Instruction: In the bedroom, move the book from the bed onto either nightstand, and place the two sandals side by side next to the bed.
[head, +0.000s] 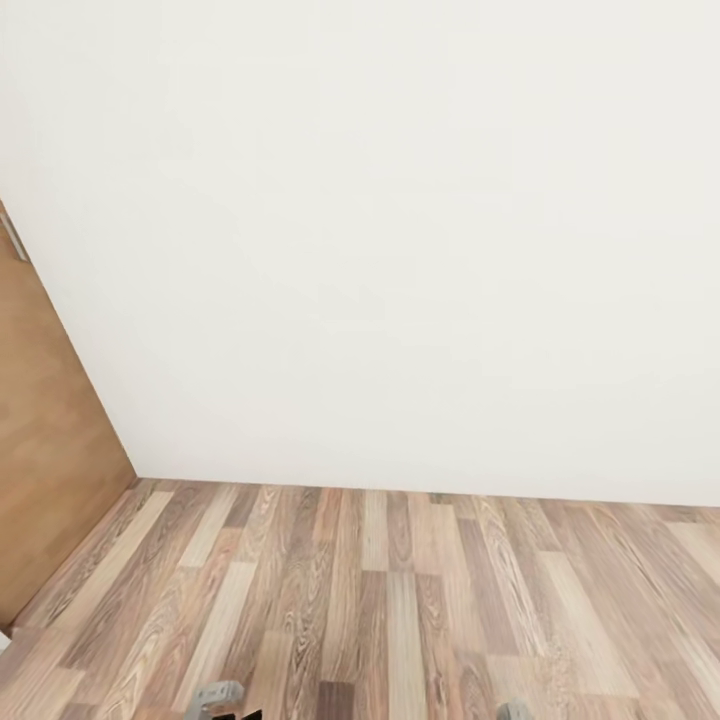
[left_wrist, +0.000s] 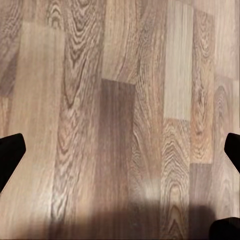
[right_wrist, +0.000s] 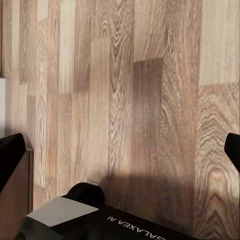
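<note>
At the left edge of the head view, one brown wooden door (head: 45, 440) is seen, slanting from the upper left down toward the floor. A plain white wall (head: 400, 230) takes up the upper and middle part of the frame. Below it a wood-plank floor (head: 400, 600) is laid, the long axis of the planks running away from the camera toward the wall. Two small grey robot parts are cut off by the bottom edge, one at lower left (head: 215, 697) and one at lower right (head: 513, 711).

In the left wrist view, the left gripper (left_wrist: 120, 155) is held wide open above the planks, with a dark fingertip (left_wrist: 10, 155) at each side edge of the frame and nothing between them.

In the right wrist view, the right gripper (right_wrist: 120, 160) is likewise spread wide and holds nothing, its dark fingertips (right_wrist: 10, 157) at the side edges. A black part of the robot (right_wrist: 115, 220) lies along the bottom of that frame, where white lettering, seen upside down, reads "GALAXEA AI".

Of the bedroom, one wall, one door and the floor are seen.
</note>
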